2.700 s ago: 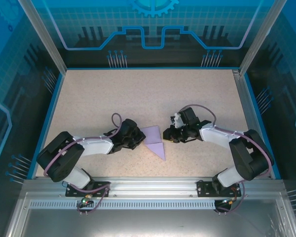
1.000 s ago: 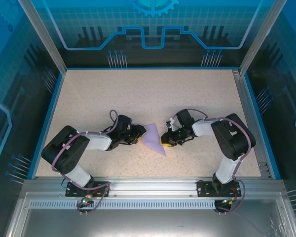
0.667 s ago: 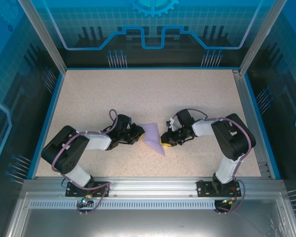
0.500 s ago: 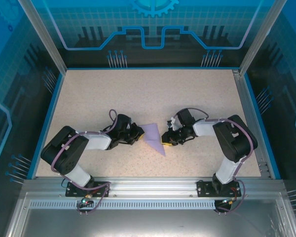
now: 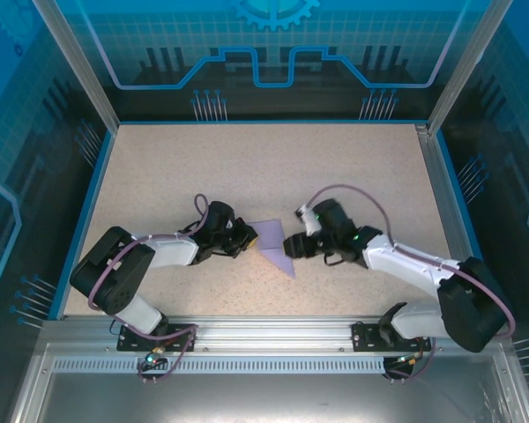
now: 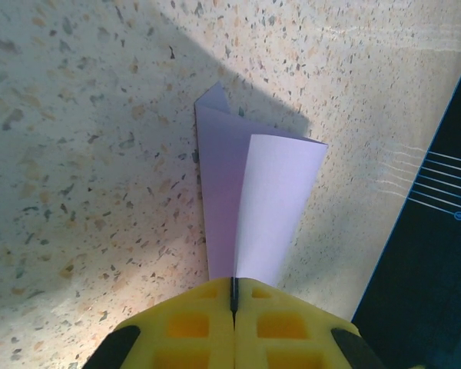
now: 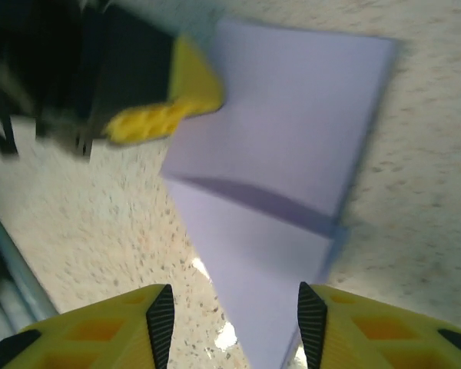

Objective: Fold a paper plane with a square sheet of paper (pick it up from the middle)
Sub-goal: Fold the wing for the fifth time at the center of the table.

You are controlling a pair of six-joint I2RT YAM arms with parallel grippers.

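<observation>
From above, the folded lavender sheet of paper [image 5: 271, 244] lies mid-tabletop [image 5: 353, 167], towards the near edge, between the left gripper [image 5: 245, 240] and the right gripper [image 5: 292, 246]. Left wrist view: jaws pinched tight on the sheet's edge. Right wrist view: jaws spread wide, with the sheet's pointed tip in the gap.

The left gripper [image 5: 246, 240] blocks the left of the sheet of paper [image 5: 274, 248], the right gripper [image 5: 293, 248] its right; the table [image 5: 273, 176] beyond lies open.

No readable text, labels, brands or numbers anywhere; just unlettered line patterns on the blue walls.
</observation>
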